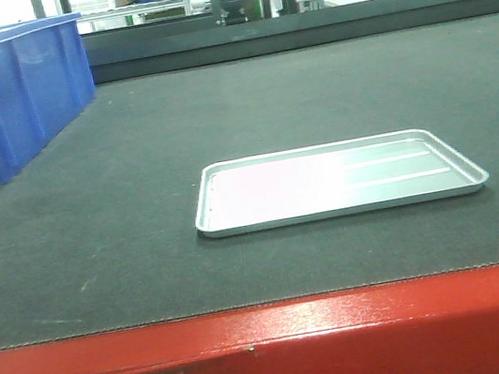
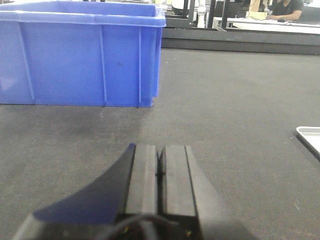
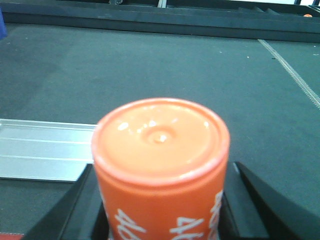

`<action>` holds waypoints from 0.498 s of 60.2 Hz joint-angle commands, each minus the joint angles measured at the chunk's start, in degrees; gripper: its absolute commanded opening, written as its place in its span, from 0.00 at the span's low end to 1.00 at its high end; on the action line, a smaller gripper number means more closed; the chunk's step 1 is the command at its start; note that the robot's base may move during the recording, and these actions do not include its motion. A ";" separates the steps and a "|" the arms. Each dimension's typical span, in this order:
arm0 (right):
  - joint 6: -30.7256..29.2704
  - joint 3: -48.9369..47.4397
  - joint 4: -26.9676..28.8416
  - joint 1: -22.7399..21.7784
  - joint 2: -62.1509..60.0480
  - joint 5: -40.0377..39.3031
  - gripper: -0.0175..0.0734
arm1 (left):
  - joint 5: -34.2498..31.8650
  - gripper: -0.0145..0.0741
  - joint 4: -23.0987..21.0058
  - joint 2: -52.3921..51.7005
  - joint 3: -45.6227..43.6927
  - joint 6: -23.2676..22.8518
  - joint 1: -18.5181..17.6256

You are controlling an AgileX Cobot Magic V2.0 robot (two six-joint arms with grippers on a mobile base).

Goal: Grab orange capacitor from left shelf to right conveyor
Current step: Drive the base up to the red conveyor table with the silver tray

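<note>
The right tool (image 3: pixel 162 205) is clenched on the orange capacitor (image 3: pixel 161 165), which stands upright between two black fingers (image 3: pixel 75 210) and fills the lower middle of the right wrist view. Its flat, glossy top faces the camera. Past it lies the dark belt of the right conveyor (image 3: pixel 200 75), so the capacitor is judged to be over the belt but not yet set down. The left tool (image 2: pixel 160 170) is clenched on nothing, its pads (image 2: pixel 144 175) pressed together low over the belt, with the blue bin (image 2: pixel 80 55) at the upper left of its view.

The main risk is a release from too high: the can would probably tip and roll across the textured belt. The silver tray (image 3: pixel 45 150) reaches in from the left edge of the right wrist view, just beside the capacitor. A drift that way could land the can on the tray's raised rim or inside it, not on the belt.

The capacitor's base is out of frame, so its height above the belt cannot be told. The fingers meet its sides in view at the lower left and right, and the white print is cut off at the bottom edge. The front view shows belt, tray and the red frame (image 1: pixel 349 333), but neither arm, and the left shelf appears in no view.
</note>
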 commanded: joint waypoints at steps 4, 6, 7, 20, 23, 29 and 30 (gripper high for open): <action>-0.47 -1.65 -0.78 -0.19 0.88 -5.31 0.25 | -5.19 0.02 -0.13 -0.68 -0.22 -0.10 0.05; -0.47 -1.65 -0.78 -0.19 0.88 -5.31 0.25 | -5.19 0.02 -0.13 -0.68 -0.22 -0.10 0.05; -0.47 -1.65 -0.78 -0.19 0.88 -5.31 0.25 | -5.19 0.02 -0.13 -0.68 -0.22 -0.10 0.05; -0.47 -1.65 -0.78 -0.19 0.88 -5.31 0.25 | -5.19 0.02 -0.13 -0.68 -0.22 -0.10 0.05; -0.47 -1.65 -0.78 -0.19 0.88 -5.31 0.25 | -5.19 0.02 -0.13 -0.68 -0.22 -0.10 0.05; -0.47 -1.65 -0.78 -0.19 0.88 -5.31 0.25 | -5.19 0.02 -0.13 -0.68 -0.22 -0.10 0.05; -0.47 -1.65 -0.78 -0.19 0.88 -5.31 0.25 | -5.19 0.02 -0.13 -0.68 -0.22 -0.10 0.05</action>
